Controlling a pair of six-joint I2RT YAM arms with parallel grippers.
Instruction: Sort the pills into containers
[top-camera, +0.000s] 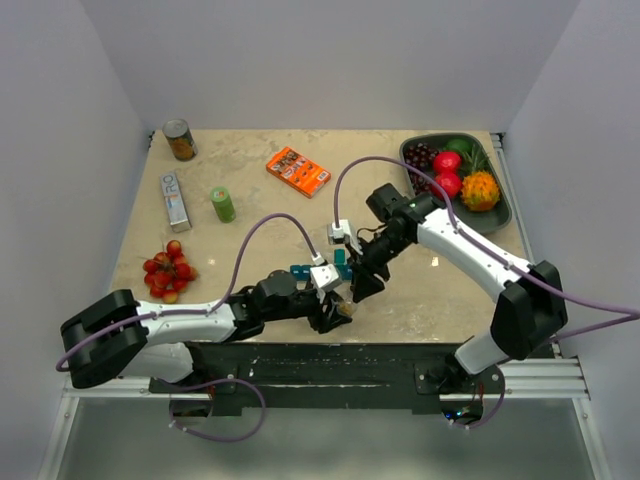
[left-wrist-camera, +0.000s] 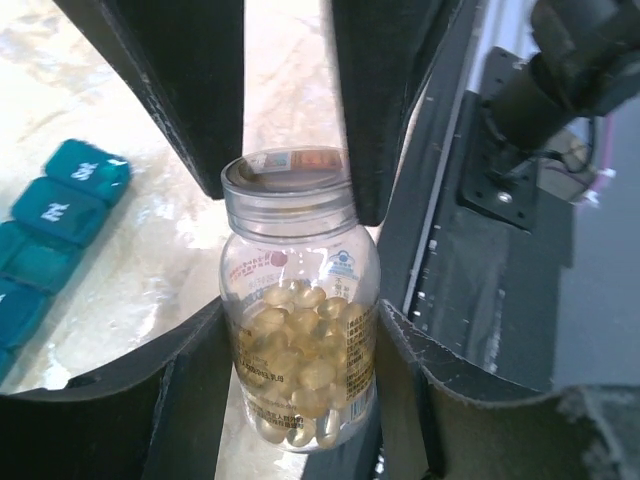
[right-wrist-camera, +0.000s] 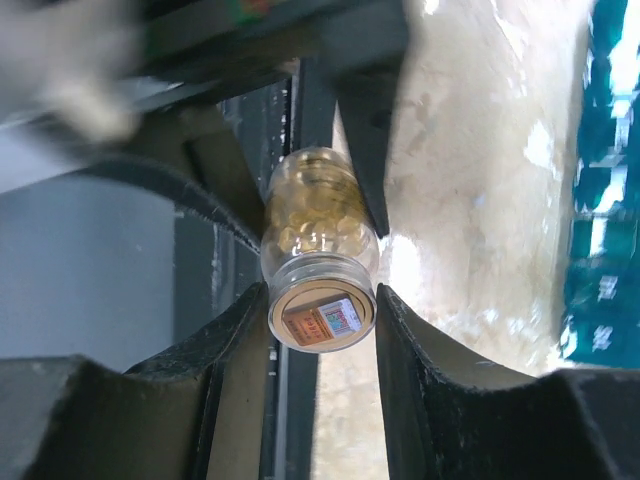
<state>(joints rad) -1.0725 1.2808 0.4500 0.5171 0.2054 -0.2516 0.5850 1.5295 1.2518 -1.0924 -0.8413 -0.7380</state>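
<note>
**Both grippers on one pill bottle at the table's near edge**

Top view: the two arms meet at the middle of the near edge of the table (top-camera: 260, 215). The left gripper (top-camera: 335, 312) and right gripper (top-camera: 358, 290) close in from opposite sides on a small clear bottle (top-camera: 346, 309). The teal pill organizer (top-camera: 299, 270) lies flat just behind them, largely hidden by the wrists. Farther back stand a can (top-camera: 179, 140), a green cylinder (top-camera: 222, 204), an orange box (top-camera: 298, 171) and a white-grey box (top-camera: 175, 200). Cherry tomatoes (top-camera: 168, 272) lie at the left, and a dark fruit tray (top-camera: 506, 214) sits at the right rear corner.

Left wrist view: the left gripper (left-wrist-camera: 300, 340) pinches the lower body of the clear bottle (left-wrist-camera: 300, 290), with a finger pressed against each side. Golden pills (left-wrist-camera: 300, 355) fill the lower half. The right arm's fingers (left-wrist-camera: 190, 90) flank the cap from above and touch its edges. The pill organizer (left-wrist-camera: 50, 225) runs along the left edge, one of its lids open.

Right wrist view: the right gripper (right-wrist-camera: 322, 300) is clamped on the cap end of the bottle (right-wrist-camera: 318, 235), which points at the camera. The left arm's fingers (right-wrist-camera: 370, 110) hold the far end. The pill organizer (right-wrist-camera: 605, 200) is a teal blur at the right edge, apart from the bottle.
</note>
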